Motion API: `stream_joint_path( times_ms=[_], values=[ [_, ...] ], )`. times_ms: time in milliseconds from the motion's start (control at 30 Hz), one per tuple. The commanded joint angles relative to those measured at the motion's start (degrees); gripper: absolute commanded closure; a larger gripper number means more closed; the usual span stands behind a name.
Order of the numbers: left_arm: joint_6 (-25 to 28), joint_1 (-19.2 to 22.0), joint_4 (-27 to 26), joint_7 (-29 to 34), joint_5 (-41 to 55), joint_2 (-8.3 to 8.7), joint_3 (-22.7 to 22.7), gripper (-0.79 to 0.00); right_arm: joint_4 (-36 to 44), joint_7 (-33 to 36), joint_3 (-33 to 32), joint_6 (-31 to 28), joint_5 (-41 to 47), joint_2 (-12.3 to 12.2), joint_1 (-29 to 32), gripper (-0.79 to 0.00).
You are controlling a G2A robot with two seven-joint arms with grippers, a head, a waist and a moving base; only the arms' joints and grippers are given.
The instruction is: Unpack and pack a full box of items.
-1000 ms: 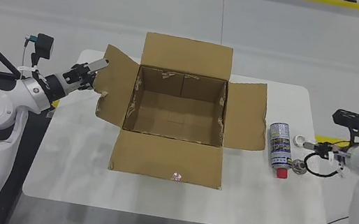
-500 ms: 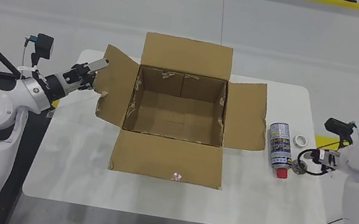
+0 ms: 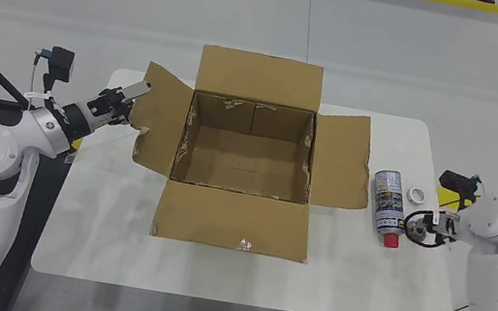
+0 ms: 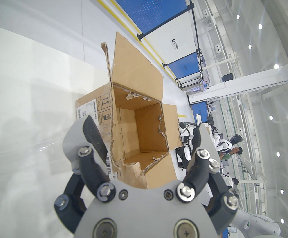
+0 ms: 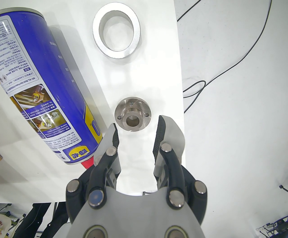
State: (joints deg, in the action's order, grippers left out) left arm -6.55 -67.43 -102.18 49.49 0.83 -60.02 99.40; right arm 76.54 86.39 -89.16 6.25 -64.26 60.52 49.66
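The cardboard box (image 3: 233, 220) stands in the middle of the white bench (image 3: 119, 233), a little closer to the far edge than to the near one. All four flaps are folded outward and the top is open. Inside I see the bare brown bottom and the walls, with torn paper along the rim.

The left hand (image 4: 144, 127) is at the left side of the bench, at the box's left flap (image 3: 161, 122). Its fingers are spread wide and grasp nothing. The raised edge of this flap stands between them, very close to one finger (image 4: 94, 135), and I cannot tell if it touches. The other finger is well apart from the flap.

Between the box and the right edge of the bench, a blue spray can (image 3: 386, 205) lies on its side. Its red cap points toward the near edge. It is just beside the right flap but apart from it.

A flat metal ring (image 5: 116, 29) lies between the can and the right edge. A small round metal flange (image 5: 132, 113), with a hole in the centre and small holes around it, sits close to the right edge, nearer to the near edge than the ring.

The right hand (image 5: 137, 130) is low over the bench, released, with its fingers apart. The flange lies just in front of the fingertips and is not between them. One finger is near the can's cap.
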Motion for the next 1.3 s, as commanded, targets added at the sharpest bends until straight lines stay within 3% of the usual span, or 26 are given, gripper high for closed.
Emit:
stream_joint_path(
  times_ms=[0,133,733,1267],
  values=[
    [0.0,0.0,0.0,0.0,0.0,0.0,0.0,-0.785,-0.4,-0.1,0.0,0.3,0.3,0.0,0.0,-0.372],
    [0.0,0.0,0.0,0.0,0.0,0.0,0.0,-0.785,-1.2,-0.9,0.1,1.4,0.8,-0.1,-0.2,-0.339],
    [0.0,0.0,0.0,0.0,0.0,0.0,0.0,-0.785,-6.6,-0.7,3.2,2.1,1.0,-0.1,-3.0,-0.339],
    [0.0,0.0,0.0,0.0,0.0,0.0,0.0,-0.785,-7.6,-1.4,4.8,2.2,2.4,-0.1,-3.3,-0.256]
  ],
)
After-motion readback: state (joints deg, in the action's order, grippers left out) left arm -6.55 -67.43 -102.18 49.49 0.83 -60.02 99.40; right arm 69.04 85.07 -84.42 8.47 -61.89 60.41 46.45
